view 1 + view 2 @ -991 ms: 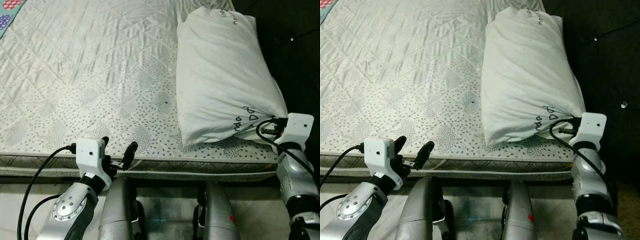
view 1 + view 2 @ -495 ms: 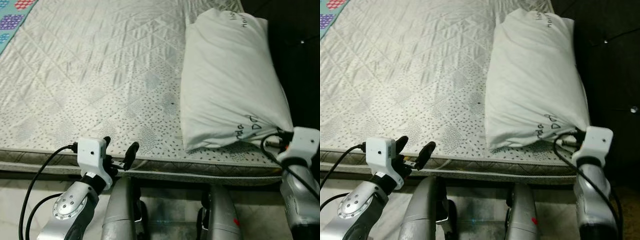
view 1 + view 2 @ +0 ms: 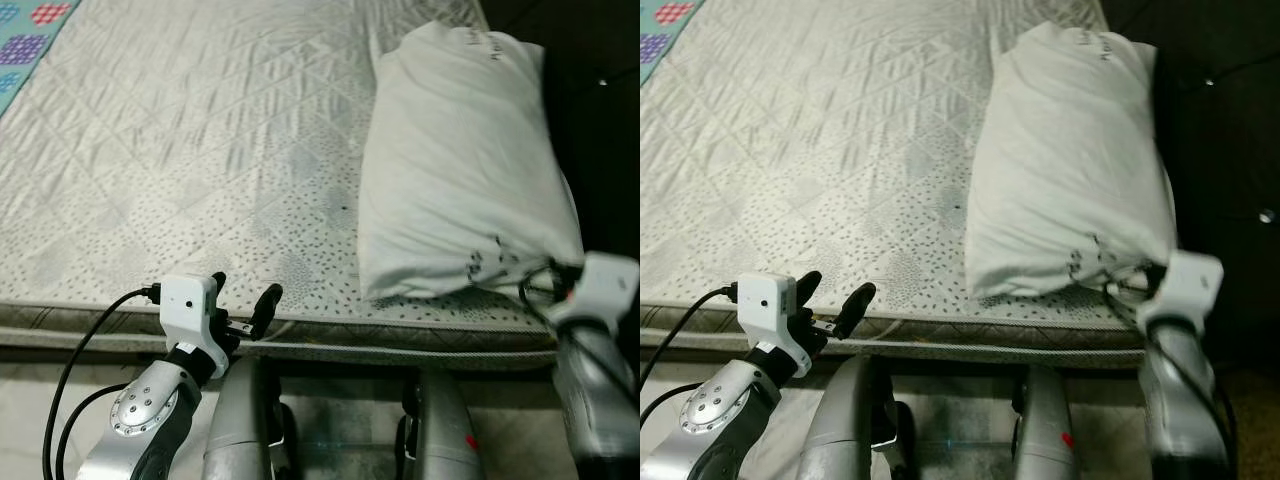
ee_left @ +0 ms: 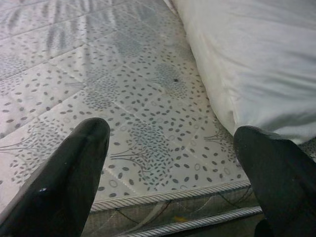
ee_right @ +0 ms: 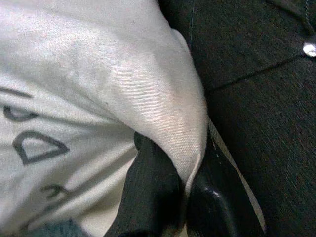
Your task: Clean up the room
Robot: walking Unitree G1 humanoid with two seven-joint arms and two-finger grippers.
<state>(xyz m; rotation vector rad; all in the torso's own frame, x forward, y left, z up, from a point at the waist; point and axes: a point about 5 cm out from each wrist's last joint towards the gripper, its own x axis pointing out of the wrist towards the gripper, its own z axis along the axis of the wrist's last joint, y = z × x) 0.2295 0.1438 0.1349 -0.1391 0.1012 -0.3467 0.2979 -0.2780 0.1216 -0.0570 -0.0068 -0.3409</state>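
right tool (image 5: 185, 190) clamped on pillow (image 3: 460, 170) corner at bed (image 3: 180, 160) edge; we judge it soft, light. left tool (image 3: 243, 305) apart.

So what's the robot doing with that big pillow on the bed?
The robot's right gripper has pinched the near corner of the plump white pillow, which lies on the right side of the grey-patterned quilted mattress, next to the dark padded headboard. The left gripper hovers open at the mattress's front edge, holding nothing.
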